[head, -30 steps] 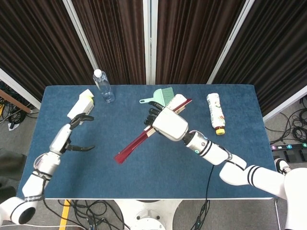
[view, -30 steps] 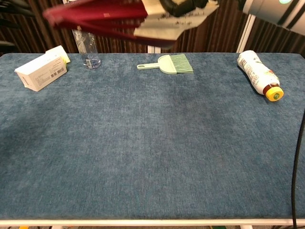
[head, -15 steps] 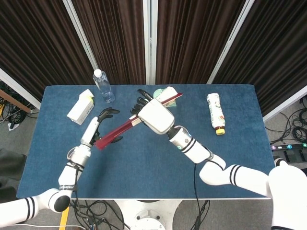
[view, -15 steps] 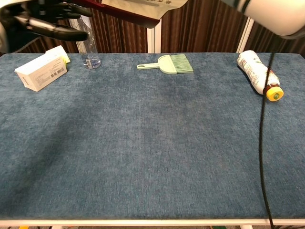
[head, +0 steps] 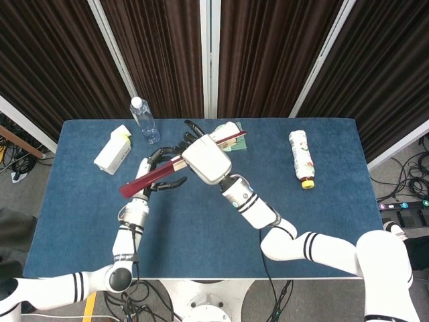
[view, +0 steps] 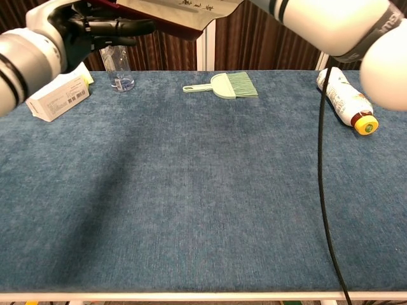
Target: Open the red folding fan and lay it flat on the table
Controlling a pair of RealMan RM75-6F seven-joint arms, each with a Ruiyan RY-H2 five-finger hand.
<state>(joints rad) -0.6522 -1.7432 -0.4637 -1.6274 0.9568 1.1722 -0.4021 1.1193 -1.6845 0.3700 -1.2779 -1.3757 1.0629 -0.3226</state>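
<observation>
Red folding fan (head: 151, 178) partly covered in head view by right hand (head: 203, 158); in chest view cut by the top edge, only a pale printed corner (view: 184, 9) showing. Right hand out of frame in chest view. Left hand (head: 161, 176) half hidden beneath the fan; contact with it impossible to tell. Green brush (head: 236, 143) in full view in chest view. Label print on bottle (head: 301, 157) too small to read.

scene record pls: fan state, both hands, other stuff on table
fan: red folding fan, at least partly spread, held above the table
right hand: right hand grips the fan's pale end
left hand: left hand at the fan's red end, fingers spread; contact unclear
table: blue table
other items: water bottle, white box, green brush, lying bottle
</observation>
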